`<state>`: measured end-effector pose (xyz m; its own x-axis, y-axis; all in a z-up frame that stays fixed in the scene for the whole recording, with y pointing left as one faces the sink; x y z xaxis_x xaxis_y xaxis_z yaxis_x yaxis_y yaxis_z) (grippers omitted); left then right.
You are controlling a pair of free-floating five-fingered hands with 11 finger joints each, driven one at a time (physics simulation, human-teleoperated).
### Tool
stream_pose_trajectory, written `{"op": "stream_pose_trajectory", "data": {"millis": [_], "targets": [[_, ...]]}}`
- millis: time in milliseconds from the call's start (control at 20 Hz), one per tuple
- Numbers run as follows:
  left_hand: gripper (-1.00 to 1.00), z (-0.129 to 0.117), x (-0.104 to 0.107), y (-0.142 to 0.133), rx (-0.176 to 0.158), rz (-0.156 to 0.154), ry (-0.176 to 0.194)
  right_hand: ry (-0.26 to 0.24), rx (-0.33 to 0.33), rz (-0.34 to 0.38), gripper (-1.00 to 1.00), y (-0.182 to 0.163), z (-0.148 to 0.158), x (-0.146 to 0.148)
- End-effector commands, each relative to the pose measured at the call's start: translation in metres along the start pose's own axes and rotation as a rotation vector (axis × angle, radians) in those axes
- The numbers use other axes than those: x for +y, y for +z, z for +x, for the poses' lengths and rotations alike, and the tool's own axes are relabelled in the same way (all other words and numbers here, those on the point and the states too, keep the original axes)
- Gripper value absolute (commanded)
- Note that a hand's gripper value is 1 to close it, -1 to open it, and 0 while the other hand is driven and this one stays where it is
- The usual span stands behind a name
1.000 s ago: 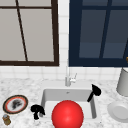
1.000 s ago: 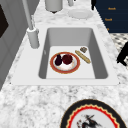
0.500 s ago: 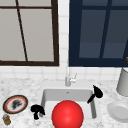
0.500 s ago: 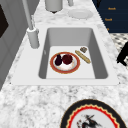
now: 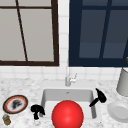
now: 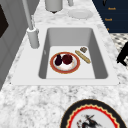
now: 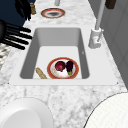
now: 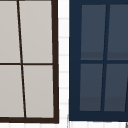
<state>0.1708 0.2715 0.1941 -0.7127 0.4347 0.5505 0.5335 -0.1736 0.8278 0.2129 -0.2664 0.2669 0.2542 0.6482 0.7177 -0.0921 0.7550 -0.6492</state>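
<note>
Down in the sink (image 5: pixel 47 96) lies a red-rimmed plate (image 6: pixel 65 62) (image 7: pixel 62 68) with a dark eggplant and a red fruit on it. A breadstick (image 6: pixel 82 56) (image 7: pixel 41 73) and a small brown piece (image 6: pixel 83 49) lie beside that plate. My right hand (image 5: pixel 98 97) (image 7: pixel 12 35) hovers over the sink's right edge, open, its fingers straight and touching nothing. My left hand (image 5: pixel 37 110) (image 7: pixel 23 7) hangs by the sink's front left corner with relaxed fingers pointing down. A big red ball (image 5: pixel 67 115) covers the sink's front. A hand (image 6: pixel 123 55) shows at the counter's front edge.
A decorated plate (image 5: pixel 15 104) (image 6: pixel 95 117) and a small jar (image 5: pixel 6 119) sit on the left counter. On the right counter are a white plate (image 5: pixel 118 111) (image 7: pixel 22 112) and a grey pot (image 5: pixel 123 82). The faucet (image 5: pixel 67 77) stands behind the sink.
My right hand has dropped a little and drifted slightly right over the sink's right edge. The left hand and the things in the sink have not moved.
</note>
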Motion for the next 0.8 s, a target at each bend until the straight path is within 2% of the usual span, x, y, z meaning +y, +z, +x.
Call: {"op": "stream_pose_trajectory", "data": {"millis": [0,100,150,400,750], "targets": [[0.0,0.0,0.0,0.0,0.0,0.0,0.0,-0.09,-0.028,-0.041,-1.0,0.005,-0.016,-0.003],[0.0,0.0,0.0,0.0,0.0,0.0,0.0,-0.118,-0.011,-0.093,-1.0,-0.001,-0.011,0.0],[0.0,0.0,0.0,0.0,0.0,0.0,0.0,-0.125,0.02,-0.101,-1.0,-0.003,-0.01,-0.001],[0.0,0.0,0.0,0.0,0.0,0.0,0.0,-0.136,0.086,-0.182,-1.0,-0.003,-0.012,-0.001],[0.0,0.0,0.0,0.0,0.0,0.0,0.0,-0.183,0.116,-0.319,-1.0,0.002,-0.001,-0.012]]}}
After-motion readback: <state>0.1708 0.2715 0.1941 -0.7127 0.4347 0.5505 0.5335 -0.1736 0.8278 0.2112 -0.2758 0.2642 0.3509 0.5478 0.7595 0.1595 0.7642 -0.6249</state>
